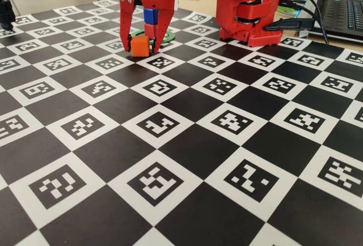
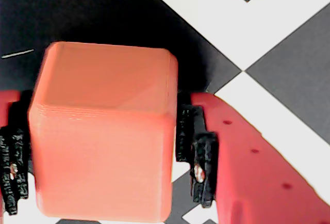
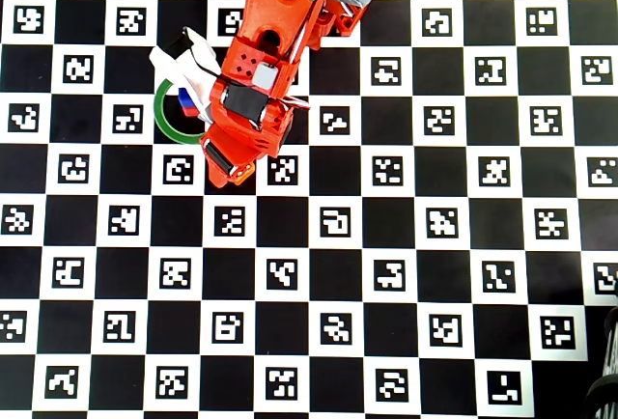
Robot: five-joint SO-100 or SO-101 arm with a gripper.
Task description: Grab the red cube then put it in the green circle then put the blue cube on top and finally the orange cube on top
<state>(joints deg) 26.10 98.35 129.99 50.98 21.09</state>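
The orange cube [image 1: 139,46] stands on the checkerboard, just in front of the green circle [image 1: 169,34]. My gripper [image 1: 142,49] points down with one finger on each side of the cube. In the wrist view the orange cube [image 2: 103,136] fills the gap, and both black pads [image 2: 198,152] touch its sides. Behind it the blue cube [image 1: 150,16] sits on the red cube [image 1: 150,30] inside the circle. In the overhead view my gripper [image 3: 230,163] hides the orange cube. Part of the green circle [image 3: 162,120] and the blue cube [image 3: 186,102] show beside the arm.
The arm's red base [image 1: 249,13] stands at the back right of the marker-printed checkerboard [image 1: 187,144]. A laptop [image 1: 345,13] and cables lie beyond it at the right edge. A black object [image 1: 5,11] sits at the far left.
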